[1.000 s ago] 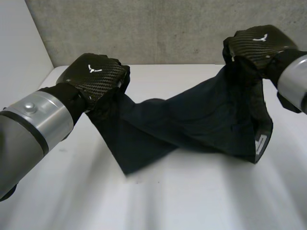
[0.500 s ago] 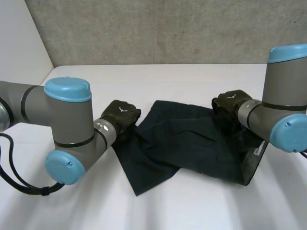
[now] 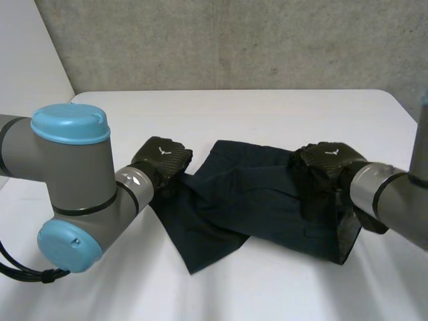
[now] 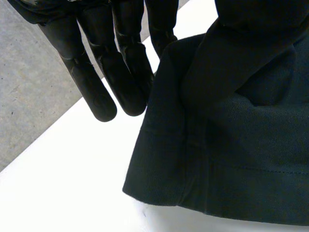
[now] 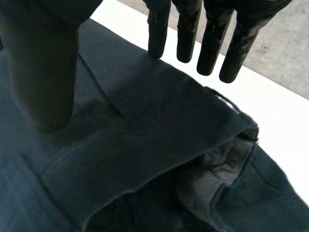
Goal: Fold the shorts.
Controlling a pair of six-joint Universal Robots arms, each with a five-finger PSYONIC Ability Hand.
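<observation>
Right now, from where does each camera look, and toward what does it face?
Head view: between and behind the arms, looking down at the table; both arms, left hand and right hand show.
Left wrist view: on the left wrist, looking along the palm; its straight fingers lie beside the shorts' hem.
Right wrist view: on the right wrist; its fingers and thumb over the shorts.
All share the dark shorts on the white table.

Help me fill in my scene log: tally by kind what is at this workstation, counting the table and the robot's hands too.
shorts: 1, dark, lying on the table
Hands: 2, the left hand and the right hand, one at each end of the shorts
table: 1, white
Total: 4
</observation>
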